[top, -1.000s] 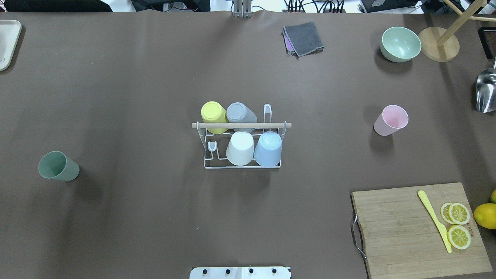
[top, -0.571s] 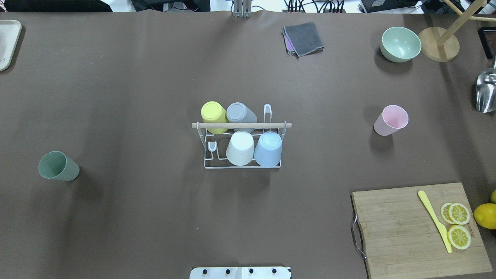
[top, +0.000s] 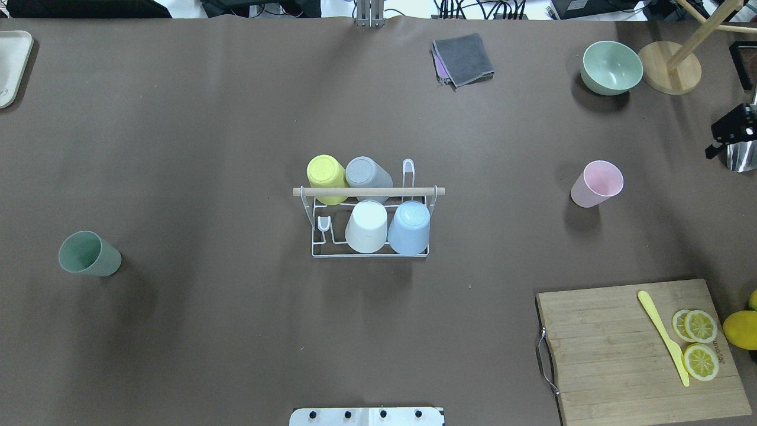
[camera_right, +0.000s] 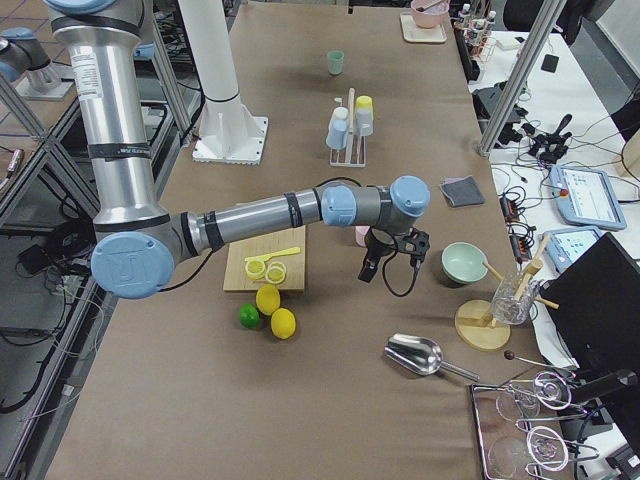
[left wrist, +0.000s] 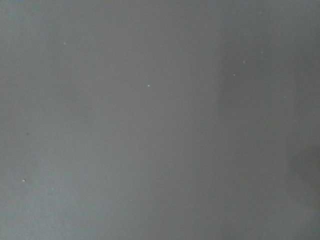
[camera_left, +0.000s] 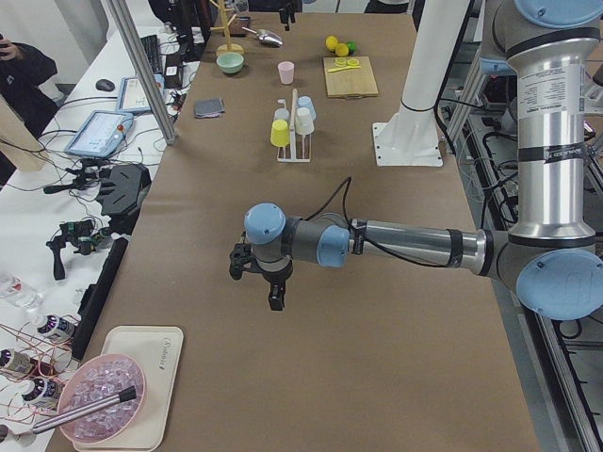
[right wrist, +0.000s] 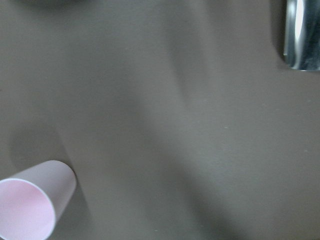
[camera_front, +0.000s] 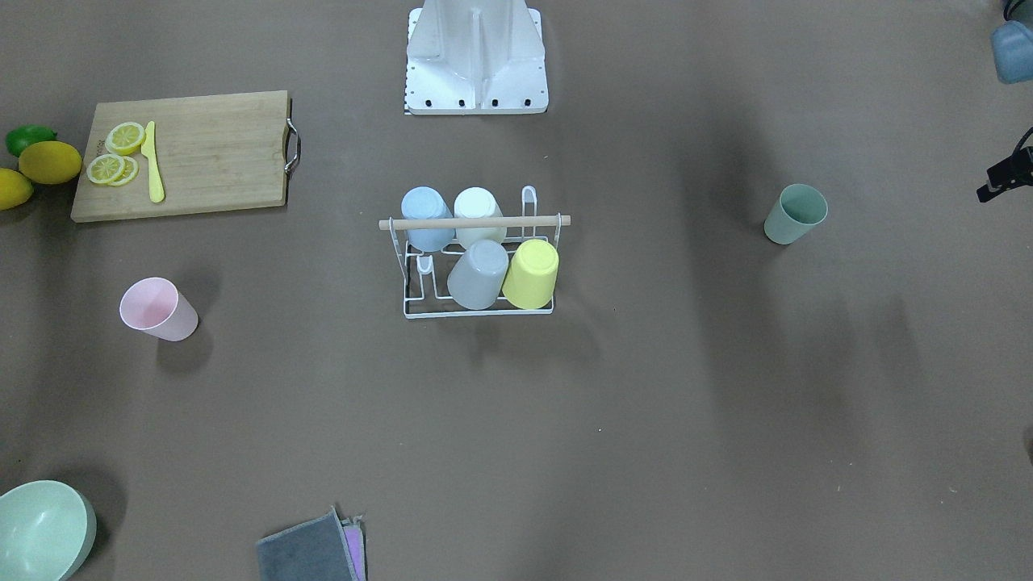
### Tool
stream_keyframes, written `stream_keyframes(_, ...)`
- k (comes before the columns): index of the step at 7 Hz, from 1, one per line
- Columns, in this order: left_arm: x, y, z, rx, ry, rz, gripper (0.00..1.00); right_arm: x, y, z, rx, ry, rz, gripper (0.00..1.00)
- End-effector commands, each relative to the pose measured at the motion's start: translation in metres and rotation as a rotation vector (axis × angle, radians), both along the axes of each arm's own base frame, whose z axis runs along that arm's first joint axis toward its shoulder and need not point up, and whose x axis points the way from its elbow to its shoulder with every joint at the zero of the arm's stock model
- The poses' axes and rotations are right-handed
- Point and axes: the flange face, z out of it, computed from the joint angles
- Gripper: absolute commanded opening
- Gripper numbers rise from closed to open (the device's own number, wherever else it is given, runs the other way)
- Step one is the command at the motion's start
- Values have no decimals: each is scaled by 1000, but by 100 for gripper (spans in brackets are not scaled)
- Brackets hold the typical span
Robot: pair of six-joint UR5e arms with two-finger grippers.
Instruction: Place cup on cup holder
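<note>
The white wire cup holder (top: 368,191) with a wooden rod stands mid-table and also shows in the front view (camera_front: 474,222). It carries several upturned cups: yellow, grey, white and blue. A pink cup (top: 597,183) stands upright to its right and shows at the lower left of the right wrist view (right wrist: 30,205). A green cup (top: 89,253) stands far left. My right gripper (top: 724,139) hangs at the right edge beyond the pink cup, open and empty. My left gripper (camera_front: 1005,173) is at the table's left end past the green cup; its jaws are unclear.
A cutting board (top: 639,349) with lemon slices and a yellow knife lies front right. A metal scoop (top: 742,157) lies under the right gripper. A green bowl (top: 612,66), a wooden stand (top: 668,68) and a grey cloth (top: 463,59) sit at the back.
My right gripper has come into the overhead view at the right edge, over the metal scoop. The cups and the holder have not moved.
</note>
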Motion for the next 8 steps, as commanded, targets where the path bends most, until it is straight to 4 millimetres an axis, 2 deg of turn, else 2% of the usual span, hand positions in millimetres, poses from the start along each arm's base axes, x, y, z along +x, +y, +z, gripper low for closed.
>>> stream_keyframes(1,2,-34,-42,47,9,-41,98,-83,-42,-46,-4,3,-56,100)
stream_keyframes(3,-7,-70,-87,96,20,-97,98,-130,-70,-63,1,10,-106,100)
stream_keyframes(4,-3,-94,-101,96,26,-117,98,-143,-89,-65,-13,17,-118,100)
stream_keyframes(5,-2,-112,-111,92,30,-133,98,-156,-95,-66,-18,19,-136,100)
stream_keyframes(6,1,-125,-115,76,32,-147,98,-160,-95,-58,14,9,-182,100)
stream_keyframes(7,4,-161,-120,62,4,-171,98,-162,-95,-45,48,-1,-243,100)
stream_keyframes(8,5,-200,-126,52,-70,-208,98,-172,-110,-35,32,6,-270,99)
